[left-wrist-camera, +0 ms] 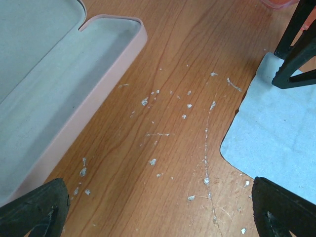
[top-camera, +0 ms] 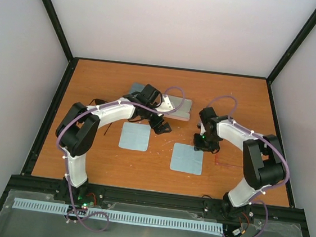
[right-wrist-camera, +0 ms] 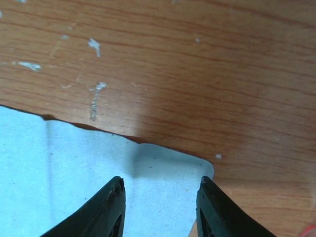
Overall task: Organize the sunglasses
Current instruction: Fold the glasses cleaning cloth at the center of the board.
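Right up front, just the two arm bases (top-camera: 79,196) and a white slotted strip (top-camera: 114,216) along the near edge. Past those, two light-blue squares lying flat on the wooden tabletop (top-camera: 85,162): left cloth (top-camera: 134,136) and right cloth (top-camera: 187,158), a bit apart from each other. Further back, an open pink case (top-camera: 177,106) showing its pale lining. Just to its left, a blue-grey case (top-camera: 137,88), partly covered by the left arm (top-camera: 116,111). Left jaws parked low over bare scuffed wood between the pink case and the right cloth, spread wide with nothing between them. Right jaws hanging over the far right corner of the right cloth, also apart and gripping nothing. Now the sunglasses. Only seeing the thin red arms of the pink-red pair (top-camera: 226,164), down on the tabletop just right of the right cloth and close to the right jaws, lenses mostly hidden. Same deal with the black pair (top-camera: 96,102): just a thin black arm poking out on the left side of the left arm. Can't tell how the rest of it lies.
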Robot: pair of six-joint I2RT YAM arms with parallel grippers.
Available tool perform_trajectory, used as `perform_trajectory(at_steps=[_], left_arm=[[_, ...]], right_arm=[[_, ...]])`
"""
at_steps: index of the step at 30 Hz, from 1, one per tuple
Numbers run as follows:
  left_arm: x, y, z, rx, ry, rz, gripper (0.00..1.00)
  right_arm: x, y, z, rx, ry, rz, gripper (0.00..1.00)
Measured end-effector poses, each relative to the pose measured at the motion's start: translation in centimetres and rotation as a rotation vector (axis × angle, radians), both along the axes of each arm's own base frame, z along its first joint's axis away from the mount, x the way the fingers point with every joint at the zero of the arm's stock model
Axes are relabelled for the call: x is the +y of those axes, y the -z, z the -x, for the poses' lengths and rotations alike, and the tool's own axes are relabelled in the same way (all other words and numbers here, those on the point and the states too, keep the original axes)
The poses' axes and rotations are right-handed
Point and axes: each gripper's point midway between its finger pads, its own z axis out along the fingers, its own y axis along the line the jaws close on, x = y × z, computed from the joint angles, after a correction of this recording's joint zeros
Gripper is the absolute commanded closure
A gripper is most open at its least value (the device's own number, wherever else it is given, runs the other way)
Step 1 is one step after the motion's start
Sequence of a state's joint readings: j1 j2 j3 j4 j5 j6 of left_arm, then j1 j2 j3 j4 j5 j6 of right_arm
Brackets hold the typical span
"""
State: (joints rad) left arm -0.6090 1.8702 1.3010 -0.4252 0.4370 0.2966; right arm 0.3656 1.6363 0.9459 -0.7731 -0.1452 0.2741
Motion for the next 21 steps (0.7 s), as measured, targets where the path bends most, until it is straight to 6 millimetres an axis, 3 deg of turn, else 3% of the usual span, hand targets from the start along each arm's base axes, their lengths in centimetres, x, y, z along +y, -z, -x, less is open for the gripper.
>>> perform_trajectory(at_steps=[8,21], left_arm=[[0.1,0.0,0.0,0.004,-0.009,-0.002,0.01],[0.1,0.1,-0.1,0.006,-0.019,-0.006,0.00]], right_arm=[[-0.4,0.8,0.2,0.032,0.011,0.014,0.56],[-1.7,0.2,-1.6,-0.001,0.054,0.010,0.54]])
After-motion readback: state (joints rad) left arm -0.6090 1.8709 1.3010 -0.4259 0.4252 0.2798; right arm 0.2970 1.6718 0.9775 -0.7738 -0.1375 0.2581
